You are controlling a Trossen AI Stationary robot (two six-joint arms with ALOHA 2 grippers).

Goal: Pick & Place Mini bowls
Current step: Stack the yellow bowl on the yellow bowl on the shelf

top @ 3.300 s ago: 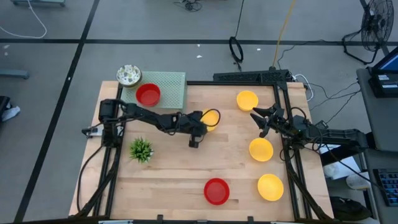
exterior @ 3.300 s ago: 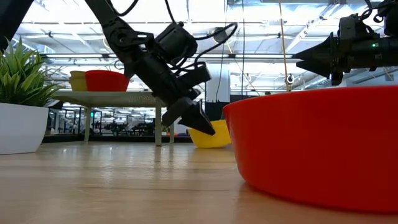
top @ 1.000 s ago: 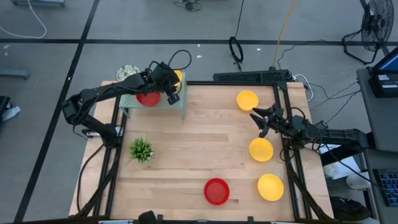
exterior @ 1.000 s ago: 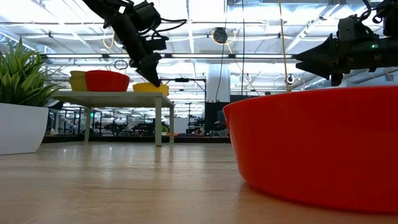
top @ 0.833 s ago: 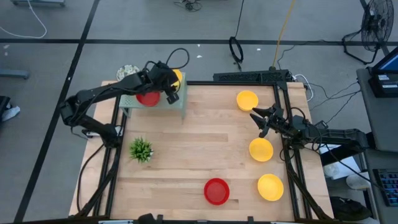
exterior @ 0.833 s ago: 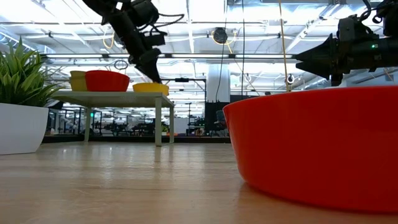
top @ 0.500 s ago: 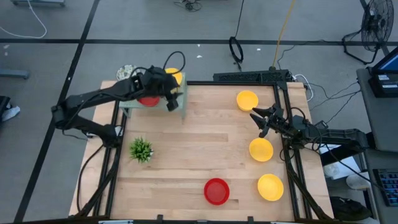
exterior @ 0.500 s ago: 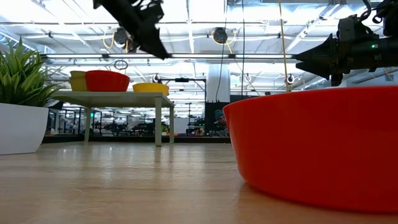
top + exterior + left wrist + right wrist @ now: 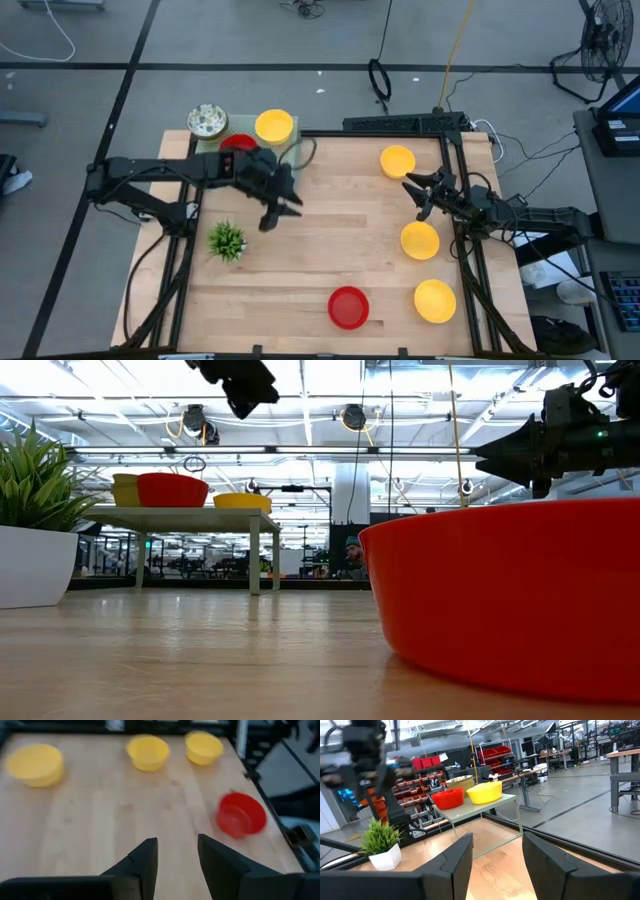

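Three bowls parked on the green rack (image 9: 285, 150) at far left: speckled bowl (image 9: 206, 121), red bowl (image 9: 236, 142), yellow bowl (image 9: 274, 126). Just in front of that, left gripper (image 9: 272, 216) hanging over bare wood, fingers apart, holding nothing. Still to collect, by the look of it: red bowl on the table (image 9: 348, 306), then three yellow bowls (image 9: 419, 240) beside the right gripper (image 9: 414, 193), spread wide and empty.

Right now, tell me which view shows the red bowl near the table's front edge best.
The high view: the whole red bowl shows from above, clear of both arms. The low view has it huge and cropped at the frame's edge. The left wrist view shows it blurred. The right wrist view misses it.
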